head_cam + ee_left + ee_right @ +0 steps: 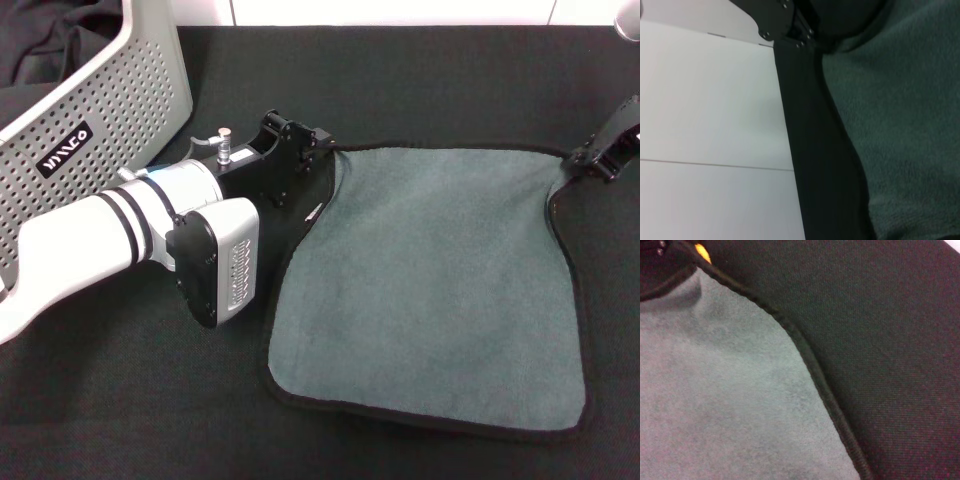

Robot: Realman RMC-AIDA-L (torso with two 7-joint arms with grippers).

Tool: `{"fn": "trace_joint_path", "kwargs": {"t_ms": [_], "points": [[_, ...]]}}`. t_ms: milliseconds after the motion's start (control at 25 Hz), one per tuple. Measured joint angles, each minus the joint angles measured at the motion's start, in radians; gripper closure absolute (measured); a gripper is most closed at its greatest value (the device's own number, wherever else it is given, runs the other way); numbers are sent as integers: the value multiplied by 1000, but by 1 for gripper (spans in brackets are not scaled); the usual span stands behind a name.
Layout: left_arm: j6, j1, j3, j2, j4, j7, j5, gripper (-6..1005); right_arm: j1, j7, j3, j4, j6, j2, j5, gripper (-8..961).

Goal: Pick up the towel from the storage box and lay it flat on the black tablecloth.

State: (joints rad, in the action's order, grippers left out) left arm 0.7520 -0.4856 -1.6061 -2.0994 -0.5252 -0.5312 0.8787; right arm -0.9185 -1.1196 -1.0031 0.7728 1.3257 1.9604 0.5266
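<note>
Left claw (318,143) at grey-green towel (440,280) (black-edged)

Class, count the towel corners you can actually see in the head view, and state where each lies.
2: the towel shows both near corners on the black tablecloth. The left gripper and right gripper cover the far two.

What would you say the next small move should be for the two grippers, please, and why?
Probably open both and lift away. The towel already lies spread grey-green side up on the black tablecloth, outside the storage box, with the left gripper and right gripper at its far corners; whether either is gripping is unclear.
</note>
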Motion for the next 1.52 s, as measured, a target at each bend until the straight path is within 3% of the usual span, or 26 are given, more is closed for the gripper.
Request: {"fn": "trace_joint_path", "kwargs": {"t_ms": [160,360,760,960,1200,1520], "points": [[8,-1,0,-1,-1,9,-1,862,-17,22,-5,4,3,4,-50,923],[9,0,-5,-3,-1,10,-1,859,-25,37,-6,5,-10,30,-133,920],[28,1,-13,-6,-1,5,-61,853,-14,69,-7,31,-89,55,-213,890],[39,1,-15,-6,0,0,-130,850,-7,69,-8,49,-119,57,-215,732],[36,4,-7,-3,7,0,-181,847,29,71,-10,144,-115,63,-205,397],[42,60,9,-1,-11,3,-219,518,143,74,-35,334,-70,64,-73,110]]}}
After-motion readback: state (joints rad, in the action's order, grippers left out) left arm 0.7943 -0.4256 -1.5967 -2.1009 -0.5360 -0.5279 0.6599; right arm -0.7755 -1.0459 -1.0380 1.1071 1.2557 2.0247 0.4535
